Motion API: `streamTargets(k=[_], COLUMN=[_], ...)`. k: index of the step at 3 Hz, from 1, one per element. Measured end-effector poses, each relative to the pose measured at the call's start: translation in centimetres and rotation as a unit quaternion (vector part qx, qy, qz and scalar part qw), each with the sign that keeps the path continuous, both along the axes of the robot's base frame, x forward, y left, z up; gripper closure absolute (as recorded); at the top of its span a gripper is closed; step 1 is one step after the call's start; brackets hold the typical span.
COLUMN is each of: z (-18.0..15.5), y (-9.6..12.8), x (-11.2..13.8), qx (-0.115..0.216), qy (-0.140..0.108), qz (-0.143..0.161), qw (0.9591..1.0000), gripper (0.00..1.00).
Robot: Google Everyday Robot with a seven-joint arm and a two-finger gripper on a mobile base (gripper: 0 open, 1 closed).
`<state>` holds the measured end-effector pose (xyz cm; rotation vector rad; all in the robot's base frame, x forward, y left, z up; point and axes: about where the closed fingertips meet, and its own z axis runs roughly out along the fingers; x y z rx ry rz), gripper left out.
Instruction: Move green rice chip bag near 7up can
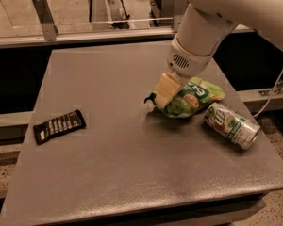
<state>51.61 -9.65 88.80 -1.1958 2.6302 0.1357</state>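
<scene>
On the grey table (132, 173), my gripper (165, 91) sits at the left edge of the green chip bag (193, 98), right of centre; whether it grips I cannot tell. The soda can (232, 125) lies on its side just right of the bag. A black wrapper (59, 126) lies far left, its lettering unreadable

Grey table (132, 173) is stretching beneath the gripper (163, 94), which is hovering over its far right part. Beyond the gripper a pale ledge (85, 36) is running across; speckled floor (280, 126) is showing to its right, a metal bracket (43, 15) far left.
</scene>
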Motion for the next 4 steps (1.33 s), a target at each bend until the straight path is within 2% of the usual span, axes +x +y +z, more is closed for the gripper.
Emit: streamTargets(k=[1,2,3,4], z=[-0.2,0.0,0.5,2.2], y=[-0.7,-1.8,-3.4,-5.9], x=[-0.2,-0.1,0.9,4.9], qx=[-0.007,-0.014,0.022,0.119], qy=[0.001,-0.011,-0.04,-0.1], qz=[-0.008,-0.015,-0.02,-0.015], qw=[0.9999,0.9997,0.9987,0.9878], gripper=[0.0,0.0,0.0,0.0])
